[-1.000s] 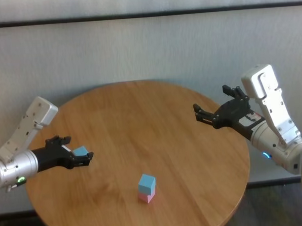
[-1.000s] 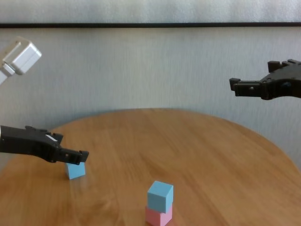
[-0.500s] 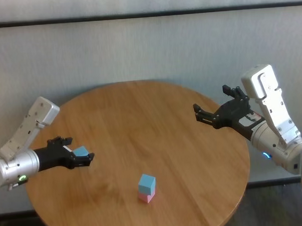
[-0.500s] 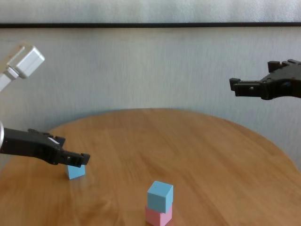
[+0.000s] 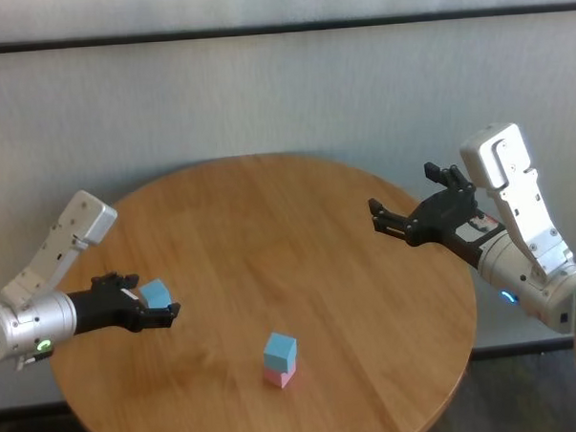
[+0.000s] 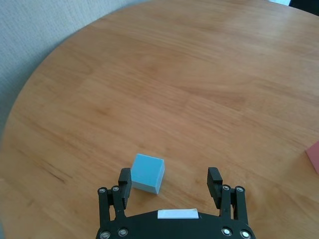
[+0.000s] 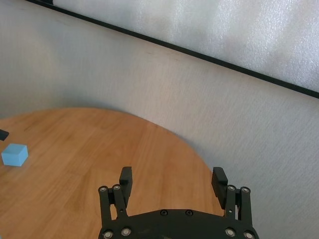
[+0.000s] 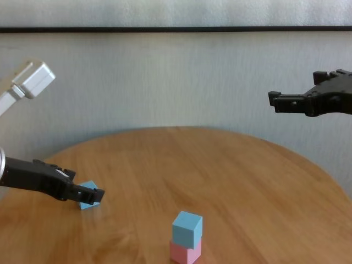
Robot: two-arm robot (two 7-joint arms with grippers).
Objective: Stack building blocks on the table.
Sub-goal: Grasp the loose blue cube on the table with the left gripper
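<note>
A light blue cube (image 5: 280, 349) sits on a pink cube (image 5: 280, 375) as a small stack near the front of the round wooden table (image 5: 269, 226); the stack also shows in the chest view (image 8: 187, 228). A second light blue cube (image 5: 156, 294) lies at the table's left. My left gripper (image 5: 151, 315) is open and low at this cube. In the left wrist view the cube (image 6: 148, 173) lies between the fingers, close against one finger (image 6: 124, 181). My right gripper (image 5: 403, 221) is open and empty, held high over the table's right side.
A pale wall with a dark rail stands behind the table. A corner of the pink cube (image 6: 314, 155) shows at the edge of the left wrist view. The right wrist view shows the far loose blue cube (image 7: 14, 154) on the table (image 7: 75, 149).
My left gripper has sunk lower around the loose blue cube, which has not moved. The right arm and the stack have not moved.
</note>
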